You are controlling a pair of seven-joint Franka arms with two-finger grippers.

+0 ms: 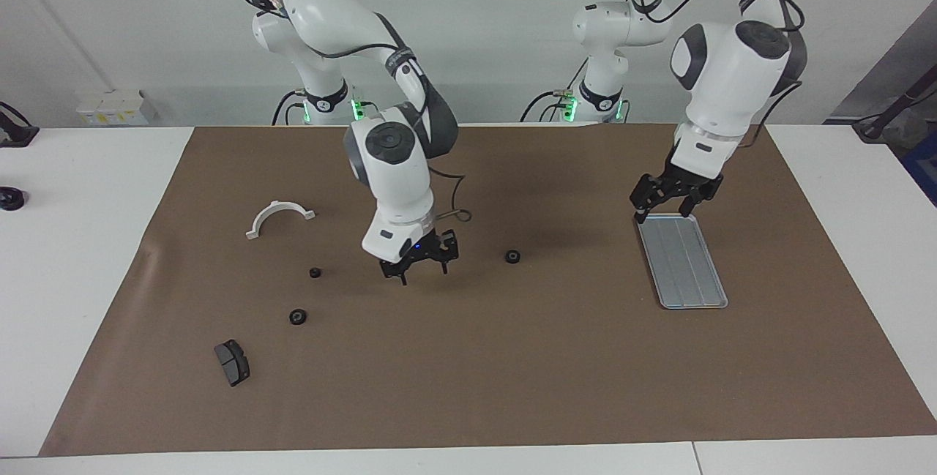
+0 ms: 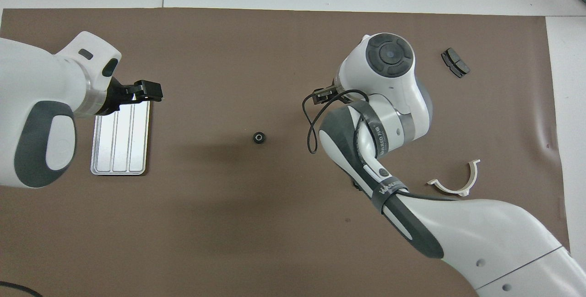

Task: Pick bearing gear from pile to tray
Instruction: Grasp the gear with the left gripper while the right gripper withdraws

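With one bearing gear [image 1: 513, 257] lying on the worktop between me and the tray [image 1: 681, 260], my right gripper [image 1: 423, 266] hangs empty and spread, while my left gripper [image 1: 667, 200] hovers open over the tray's end to collect it.

A brown mat [image 1: 483, 358] covers most of a white table [image 1: 80, 241], leaving bare white margins at both ends. A plain pale grey wall [image 1: 498, 21] rises directly beside the table's robot end, evenly lit.
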